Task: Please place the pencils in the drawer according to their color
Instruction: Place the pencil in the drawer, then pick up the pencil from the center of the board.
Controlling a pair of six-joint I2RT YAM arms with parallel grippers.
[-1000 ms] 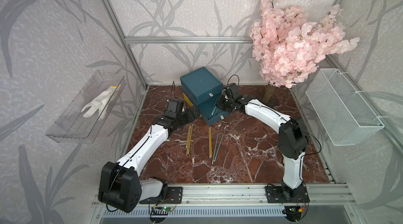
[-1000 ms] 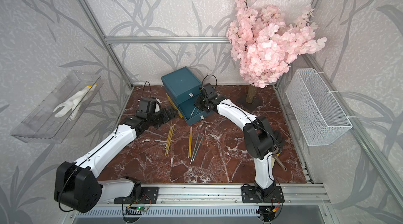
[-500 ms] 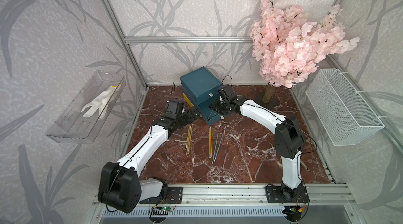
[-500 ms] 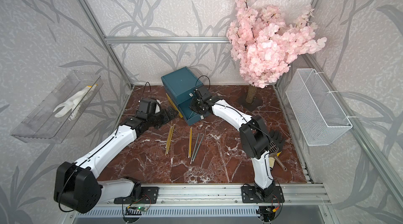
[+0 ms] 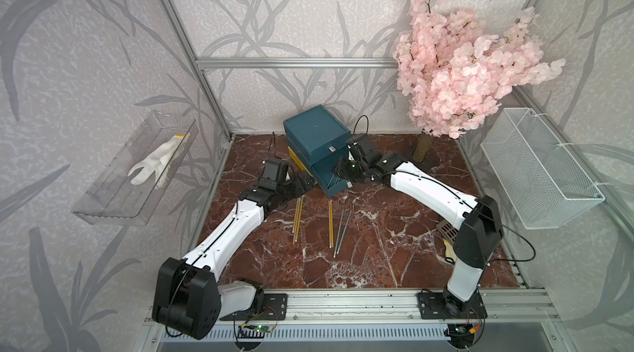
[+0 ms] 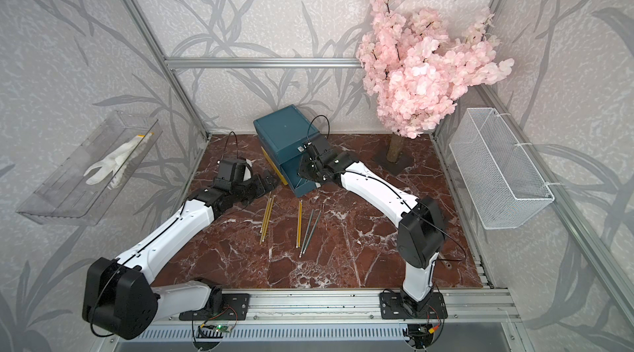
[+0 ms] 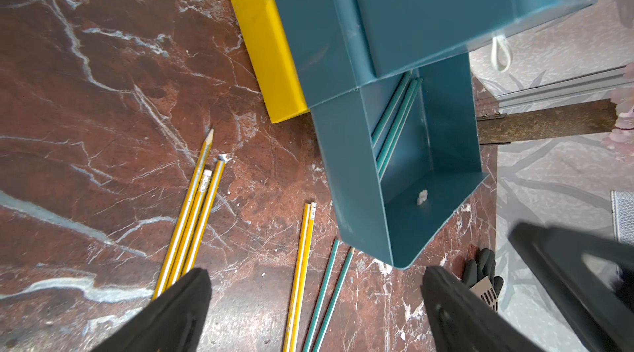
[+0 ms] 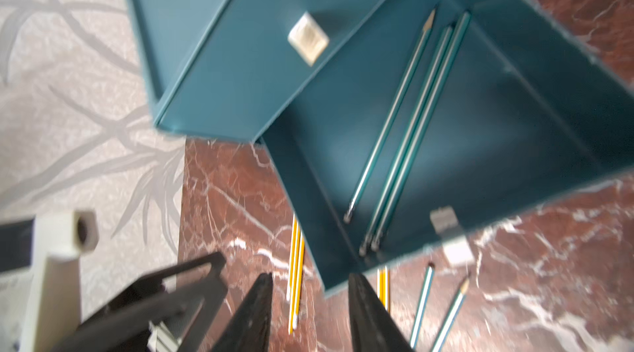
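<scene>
Three teal pencils (image 8: 404, 127) lie side by side in the pulled-out middle tier (image 5: 327, 178) of the drawer (image 5: 315, 134), slantwise across its floor. Top tier is shut. Its white tab (image 8: 307, 39) is too blurred for us to read any marking. Yellow tier (image 5: 295, 158) is at the bottom, its edge showing on the left arm's side. The drawer sits angled at the back of the table (image 5: 377, 257).

In both top views we see more pencils loose on the marble just in front of it: yellow pencils (image 5: 298, 220), a second yellow set (image 5: 330, 224), then a teal pair (image 5: 339, 233), all roughly parallel.

Right gripper (image 8: 310, 278) hangs over the open tier's front corner, jaws apart, clamping nothing. Left gripper (image 7: 317, 273) is spread wide and empty, well above the table beside the drawer.

Further out: pink blossom tree (image 5: 456, 69) in the back corner, mesh basket (image 5: 542, 175) on the right wall, and a clear tray (image 5: 113, 196) on the left wall with a white glove (image 5: 154, 165) in it.
</scene>
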